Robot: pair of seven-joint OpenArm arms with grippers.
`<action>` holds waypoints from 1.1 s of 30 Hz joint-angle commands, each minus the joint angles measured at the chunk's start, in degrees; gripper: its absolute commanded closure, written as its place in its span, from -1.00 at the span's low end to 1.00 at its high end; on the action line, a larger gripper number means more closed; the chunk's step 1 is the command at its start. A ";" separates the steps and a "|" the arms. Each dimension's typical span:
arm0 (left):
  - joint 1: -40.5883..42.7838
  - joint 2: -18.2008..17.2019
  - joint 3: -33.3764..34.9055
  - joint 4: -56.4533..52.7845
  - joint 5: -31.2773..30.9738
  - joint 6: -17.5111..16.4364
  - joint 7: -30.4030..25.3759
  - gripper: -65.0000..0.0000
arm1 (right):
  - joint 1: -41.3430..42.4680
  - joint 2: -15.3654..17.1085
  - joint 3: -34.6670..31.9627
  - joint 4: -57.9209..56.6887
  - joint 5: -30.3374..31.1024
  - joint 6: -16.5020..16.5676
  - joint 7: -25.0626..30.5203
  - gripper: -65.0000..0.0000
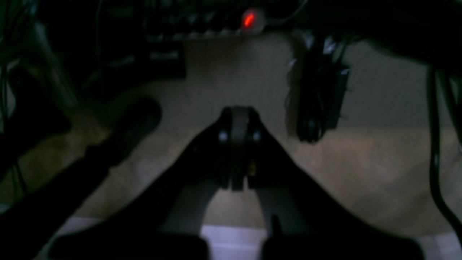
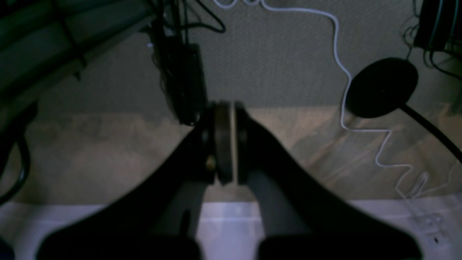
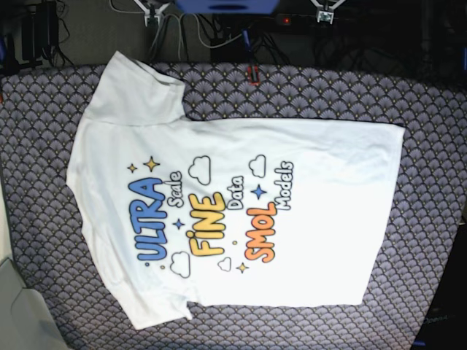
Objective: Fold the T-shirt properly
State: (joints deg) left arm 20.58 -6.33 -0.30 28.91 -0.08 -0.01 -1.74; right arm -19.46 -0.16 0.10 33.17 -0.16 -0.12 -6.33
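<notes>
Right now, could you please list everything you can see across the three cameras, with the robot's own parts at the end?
T-shirt: one, white with blue, yellow and orange print, spread flat print side up on the table, collar end toward the base view's left.
Patterned cloth: one, dark with a pale fan motif, covering the table under the shirt.
White cable: one, snaking over the floor in the right wrist view.
Round black base: one, on the floor beside that cable.
Red light: one, glowing at the top of the left wrist view.
Left gripper: one, black, shut, empty, off the table.
Right gripper: one, black, shut, empty, off the table.
</notes>
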 commanded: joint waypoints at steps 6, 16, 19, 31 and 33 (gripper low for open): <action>9.18 -2.42 -0.19 15.89 -0.06 0.23 -0.94 0.99 | -11.79 0.12 -0.14 18.57 -0.06 0.25 0.48 1.00; 26.15 -1.63 -5.90 50.00 -0.06 -0.12 -0.94 0.99 | -28.67 2.14 0.39 49.60 -0.06 0.25 0.39 0.99; 29.66 -1.72 -6.25 58.61 -0.06 -0.21 -0.94 0.99 | -32.62 2.32 0.39 57.78 -0.14 0.25 0.39 0.99; 37.14 -1.63 -8.28 86.74 -0.06 -0.03 -0.86 0.98 | -35.26 5.04 3.73 82.66 -0.14 0.34 -13.85 0.70; 35.55 -1.63 -8.28 86.57 -0.14 0.14 -0.86 0.98 | -32.62 5.04 4.96 82.39 -0.14 0.43 -14.55 0.55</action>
State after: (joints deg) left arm 55.68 -7.79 -8.47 114.54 -0.21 -0.16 -0.84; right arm -51.53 4.71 4.86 114.34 -0.23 0.36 -22.94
